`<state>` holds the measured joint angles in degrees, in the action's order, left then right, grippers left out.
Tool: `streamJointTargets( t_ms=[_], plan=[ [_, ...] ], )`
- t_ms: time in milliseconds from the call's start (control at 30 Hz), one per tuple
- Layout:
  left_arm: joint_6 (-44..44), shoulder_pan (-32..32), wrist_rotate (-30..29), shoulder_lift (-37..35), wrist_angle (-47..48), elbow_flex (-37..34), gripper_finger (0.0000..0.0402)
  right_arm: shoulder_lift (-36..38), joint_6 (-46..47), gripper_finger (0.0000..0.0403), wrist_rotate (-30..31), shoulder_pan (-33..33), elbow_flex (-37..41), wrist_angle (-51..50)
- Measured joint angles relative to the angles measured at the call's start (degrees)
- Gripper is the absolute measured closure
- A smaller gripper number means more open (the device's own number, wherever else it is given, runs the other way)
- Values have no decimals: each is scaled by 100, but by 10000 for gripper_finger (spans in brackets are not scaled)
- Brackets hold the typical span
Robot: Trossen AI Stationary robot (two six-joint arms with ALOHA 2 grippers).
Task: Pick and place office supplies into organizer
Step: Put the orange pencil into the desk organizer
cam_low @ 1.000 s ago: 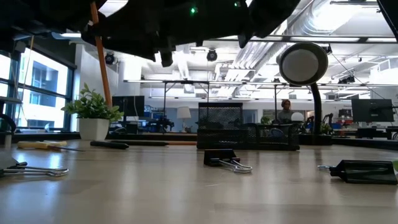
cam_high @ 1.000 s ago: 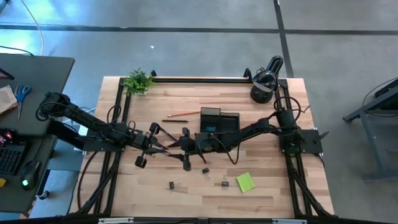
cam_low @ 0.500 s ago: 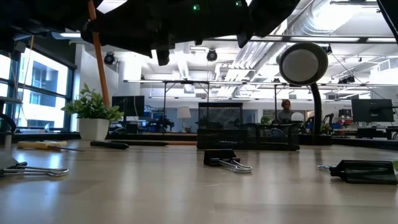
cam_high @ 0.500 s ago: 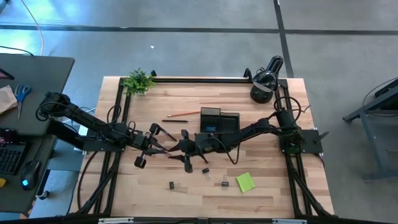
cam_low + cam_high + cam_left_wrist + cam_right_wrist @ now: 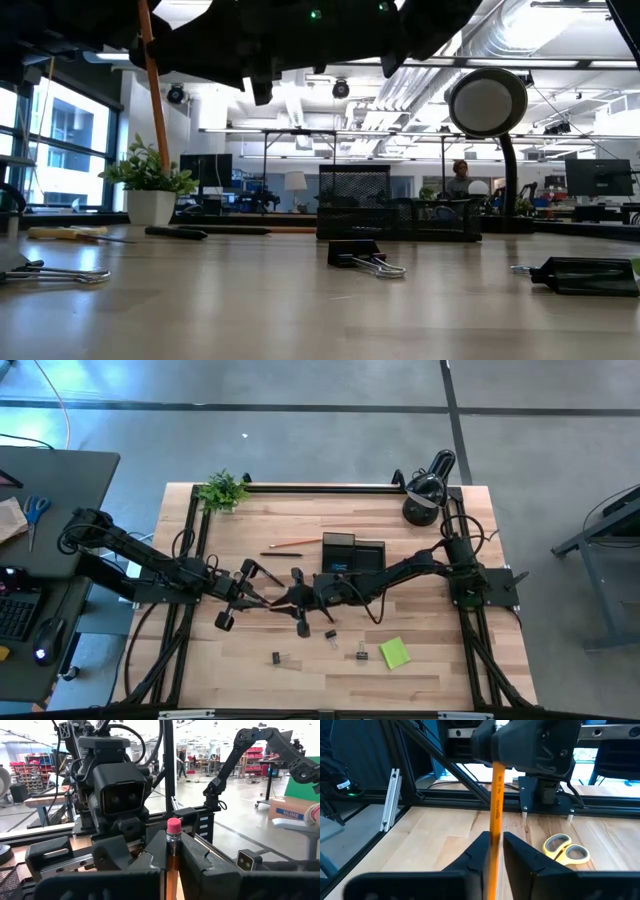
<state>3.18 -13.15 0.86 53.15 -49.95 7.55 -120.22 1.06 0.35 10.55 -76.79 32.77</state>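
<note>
An orange pencil with a pink eraser stands almost upright above mid-table, with both grippers shut on it. My left gripper reaches in from the table's left and my right gripper from the right, so they face each other. In the low view the pencil's shaft hangs below the dark grippers, clear of the table. The black organizer stands just beyond them. Yellow-handled scissors lie on the wood under the left arm. My left gripper pinches the pencil just under the eraser between its two fingers. They come level from the table's left and lie across it. The pencil stands eraser up, lifted clear. My right gripper has the shaft lower down between its two fingers. They come nearly level from the table's right, across the pencil.
A second pencil and a black pen lie left of the organizer. Binder clips and a lime-green sticky pad lie toward the near edge. A black lamp and a small plant stand at the far corners.
My right gripper's fingers have closed in on the pencil while both arms stayed in place. In the low view the hanging shaft has swung a little and now stands more upright.
</note>
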Motion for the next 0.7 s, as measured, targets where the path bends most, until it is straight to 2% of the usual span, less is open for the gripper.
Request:
streamJointTargets(
  t_ms=[167, 467, 567, 700],
  plan=[
    [-13, -1, 2, 0, 4, 0, 394, -2, -184, 398, 11, 9, 0, -30],
    [-46, 0, 13, 0, 4, 0, 394, -2, -212, 401, 106, 22, 0, -41],
    [-46, 0, 11, 0, 4, 0, 394, -2, -140, 389, 107, 20, 0, -45],
    [-44, 0, -2, 0, 2, 0, 394, -2, -106, 350, 242, 21, 0, -88]
  ],
)
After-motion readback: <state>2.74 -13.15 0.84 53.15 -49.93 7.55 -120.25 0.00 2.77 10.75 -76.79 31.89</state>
